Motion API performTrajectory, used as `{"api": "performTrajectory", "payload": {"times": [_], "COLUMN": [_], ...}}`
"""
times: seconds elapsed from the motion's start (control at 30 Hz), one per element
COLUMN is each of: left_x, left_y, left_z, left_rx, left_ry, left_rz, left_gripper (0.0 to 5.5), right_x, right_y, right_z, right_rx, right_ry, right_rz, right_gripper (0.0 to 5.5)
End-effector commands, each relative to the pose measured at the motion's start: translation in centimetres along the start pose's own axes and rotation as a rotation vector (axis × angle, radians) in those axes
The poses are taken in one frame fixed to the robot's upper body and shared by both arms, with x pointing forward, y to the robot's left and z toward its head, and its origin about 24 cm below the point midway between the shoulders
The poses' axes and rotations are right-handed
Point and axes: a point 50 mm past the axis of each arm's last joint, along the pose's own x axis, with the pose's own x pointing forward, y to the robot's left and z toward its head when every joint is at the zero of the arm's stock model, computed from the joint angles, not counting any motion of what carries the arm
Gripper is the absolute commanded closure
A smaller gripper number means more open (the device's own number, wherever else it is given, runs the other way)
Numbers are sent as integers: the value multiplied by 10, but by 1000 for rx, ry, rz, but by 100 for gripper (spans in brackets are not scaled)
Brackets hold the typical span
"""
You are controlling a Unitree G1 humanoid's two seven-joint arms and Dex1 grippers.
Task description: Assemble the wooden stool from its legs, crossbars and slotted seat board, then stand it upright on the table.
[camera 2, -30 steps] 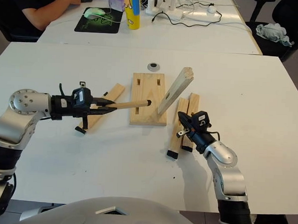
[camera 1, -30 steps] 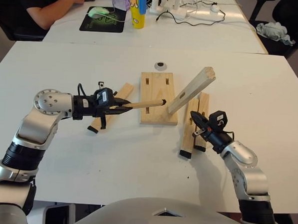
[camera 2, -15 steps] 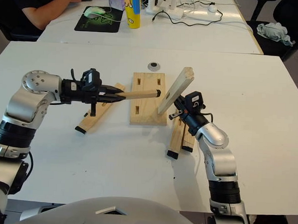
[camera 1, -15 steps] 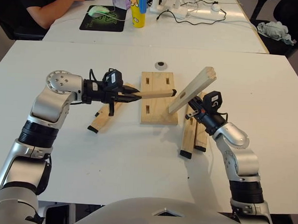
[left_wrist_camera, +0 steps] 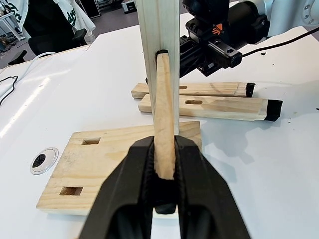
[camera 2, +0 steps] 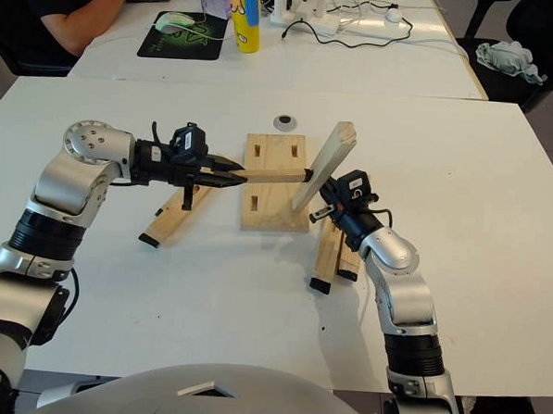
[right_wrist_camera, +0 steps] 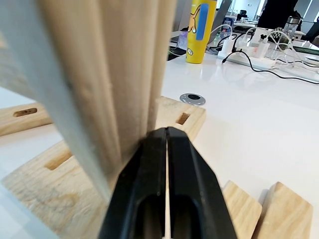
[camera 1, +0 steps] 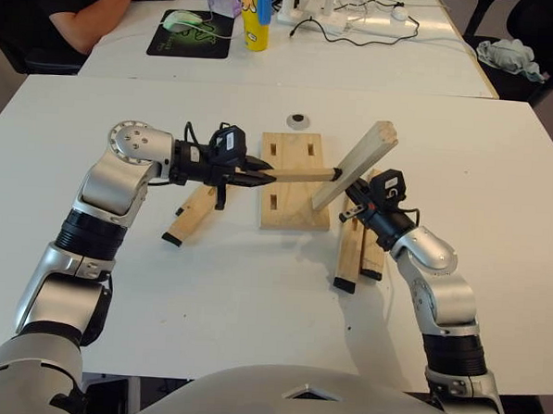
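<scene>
left gripper (camera 1: 258,176) clamped on crossbar (camera 1: 301,175), tip meeting tilted leg (camera 1: 357,165) | right gripper (camera 1: 354,200) fingers together beside leg's lower end | seat board (camera 1: 290,208) flat beneath

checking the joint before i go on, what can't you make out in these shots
Whether the crossbar lines up with the slot in the tilted leg: left wrist view, the crossbar hides the slot.
Whether the right gripper touches that leg: too small in the eye views; in the right wrist view the gripper itself hides the contact.
Far end of the flat leg: eye views, the left gripper covers it.
</scene>
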Motion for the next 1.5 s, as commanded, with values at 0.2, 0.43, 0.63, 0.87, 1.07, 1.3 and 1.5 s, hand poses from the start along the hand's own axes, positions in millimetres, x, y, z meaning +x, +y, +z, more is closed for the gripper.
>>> {"api": "performTrajectory", "payload": {"times": [0.2,0.43,0.63,0.87,1.07,1.3,1.5], "left_x": [6,18,16,15,23,24,15], "left_y": [3,1,9,8,-1,-6,-2], "left_z": [-1,6,23,45,42,31,30], "left_rx": [-1,1,25,39,8,-9,-2], "left_ry": [43,28,7,-27,-33,2,17], "left_rz": [-40,-83,-83,-97,-110,-79,-32], "left_gripper": [509,509,509,509,509,509,509], "right_x": [1,2,2,0,0,0,0], "right_y": [5,8,11,15,22,26,25], "right_z": [2,1,1,0,-5,-9,-6], "right_rx": [-2,-21,-80,-131,-138,-142,-154], "right_ry": [-4,-3,1,17,48,84,71], "right_rz": [19,28,40,37,60,78,68], "right_gripper": [550,550,550,550,550,550,550]}}
